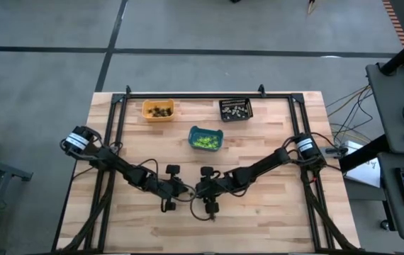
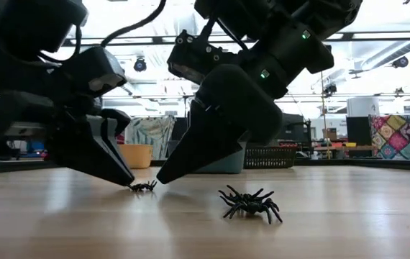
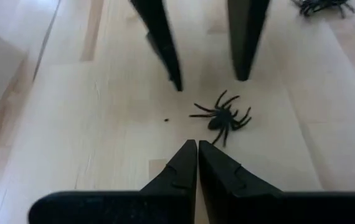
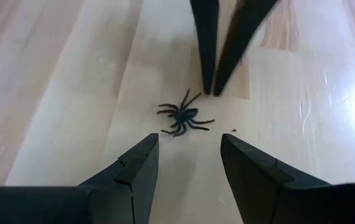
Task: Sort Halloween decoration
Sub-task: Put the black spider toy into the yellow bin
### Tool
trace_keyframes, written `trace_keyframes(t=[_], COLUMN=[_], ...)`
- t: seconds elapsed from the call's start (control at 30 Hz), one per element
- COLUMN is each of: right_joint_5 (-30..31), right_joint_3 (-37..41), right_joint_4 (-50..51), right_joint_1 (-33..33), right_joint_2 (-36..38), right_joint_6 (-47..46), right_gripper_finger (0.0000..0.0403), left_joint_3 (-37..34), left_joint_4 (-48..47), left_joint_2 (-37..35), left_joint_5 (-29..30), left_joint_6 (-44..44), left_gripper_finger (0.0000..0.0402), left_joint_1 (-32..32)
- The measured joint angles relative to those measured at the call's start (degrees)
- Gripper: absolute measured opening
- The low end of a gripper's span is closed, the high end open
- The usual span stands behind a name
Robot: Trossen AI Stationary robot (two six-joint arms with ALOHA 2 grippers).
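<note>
Wooden bench (image 1: pixel 273 212): we see black spider (image 4: pixel 184 118) between arms; right fingers (image 4: pixel 184 163) apart, nearer; left fingers (image 3: pixel 197 163) together.

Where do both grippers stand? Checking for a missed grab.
Left gripper: shut, holding nothing.
Right gripper: open, empty, black spider just ahead.
</note>
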State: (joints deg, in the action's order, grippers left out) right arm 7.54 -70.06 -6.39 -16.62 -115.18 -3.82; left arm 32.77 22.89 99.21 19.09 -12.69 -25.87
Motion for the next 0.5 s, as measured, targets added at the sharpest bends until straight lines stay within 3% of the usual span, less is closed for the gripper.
trace_keyframes(t=[0.5], right_joint_5=[-0.3], right_joint_3=[0.0], right_joint_4=[-2.1], right_joint_1=[-0.1], right_joint_2=[0.1], right_joint_6=[0.2], right_gripper_finger=[0.0169], left_joint_3=[0.2], left_joint_4=[4.6], left_joint_2=[0.6], left_joint_5=[-2.1], left_joint_6=[0.2], left_gripper_finger=[0.0000], left_joint_1=[-0.1])
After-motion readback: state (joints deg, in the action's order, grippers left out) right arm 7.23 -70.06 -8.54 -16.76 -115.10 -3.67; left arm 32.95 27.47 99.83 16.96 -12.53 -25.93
